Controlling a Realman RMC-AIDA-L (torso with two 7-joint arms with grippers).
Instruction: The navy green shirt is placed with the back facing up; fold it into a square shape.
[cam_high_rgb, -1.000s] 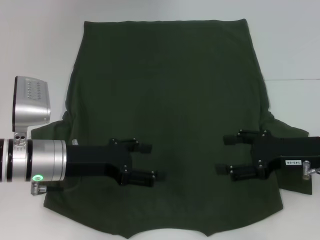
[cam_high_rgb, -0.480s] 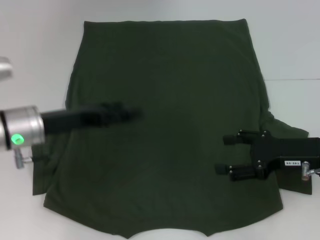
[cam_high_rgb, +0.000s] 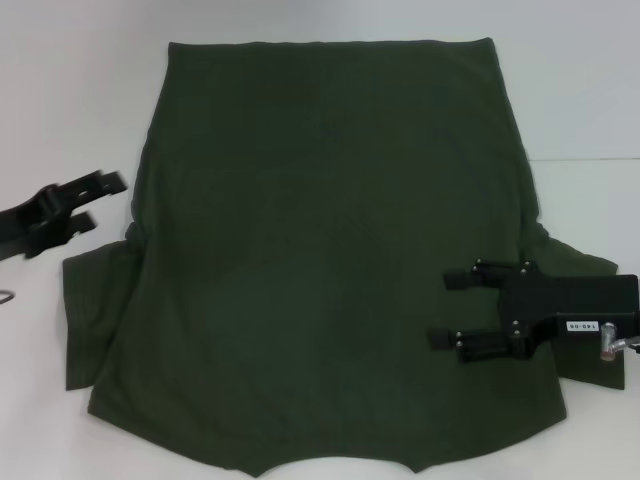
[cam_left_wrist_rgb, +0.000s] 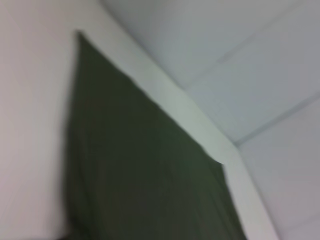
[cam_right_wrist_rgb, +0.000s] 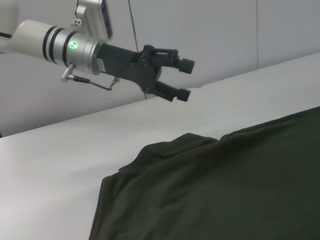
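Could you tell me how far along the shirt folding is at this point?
No fold is done: the navy green shirt lies spread flat on the table. The left gripper, jaws open, is beside its left sleeve; the right gripper is open over the right side. All folds remain.

The navy green shirt (cam_high_rgb: 330, 260) lies flat across most of the surface (cam_high_rgb: 70, 100), leaving bare strips along the left and right edges. The left gripper (cam_high_rgb: 95, 198) hangs over the bare left strip, jaws apart, clear of the cloth. The right gripper (cam_high_rgb: 452, 310) hovers over the shirt's right side, jaws apart, blocking that stretch.
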